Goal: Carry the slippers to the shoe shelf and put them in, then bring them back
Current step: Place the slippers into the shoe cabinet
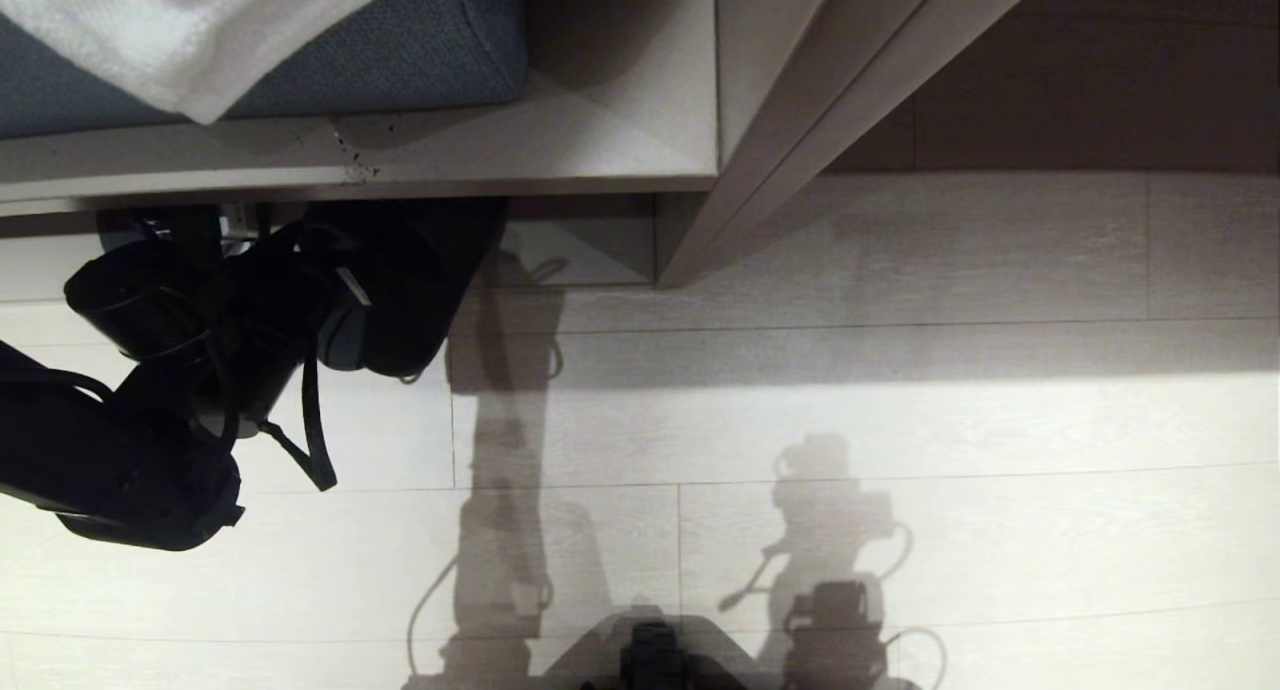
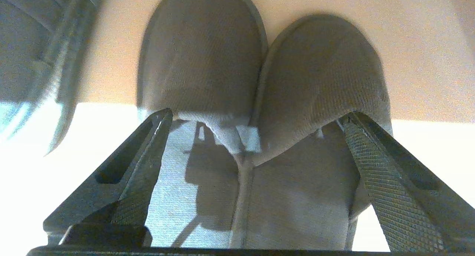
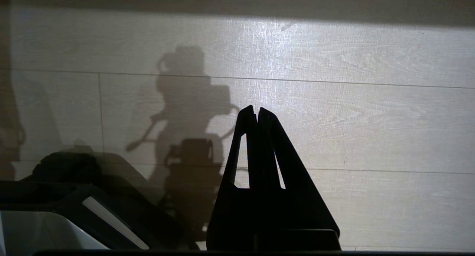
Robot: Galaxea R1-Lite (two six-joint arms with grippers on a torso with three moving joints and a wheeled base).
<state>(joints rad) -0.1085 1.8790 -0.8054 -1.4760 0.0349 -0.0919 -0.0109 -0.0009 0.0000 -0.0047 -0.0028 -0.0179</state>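
Head view: left arm [image 1: 150, 390] reaching in from the near left toward the shoe shelf [image 1: 580, 240], under the pale board edge of the bench unit [image 1: 450, 165] with its blue cushion [image 1: 400, 50] and a white cloth [image 1: 200, 30] draped on top. Wrist end hidden beneath that board edge. Pale plank floor [image 1: 900, 420] in front, crossed by shadows of both arms.

Left wrist view: slippers [image 2: 259, 81] lying side by side, touching, toes pointing away toward the far side, open heels nearest the camera, resting on a pale surface half in shade, half in bright light. Left gripper [image 2: 256, 117] with jaws spread wide, one finger over each slipper's foot opening, clamped on nothing.

Right wrist view: right gripper [image 3: 257, 111] hanging over bare floor, jaws pressed together, empty, well apart from the shelf.
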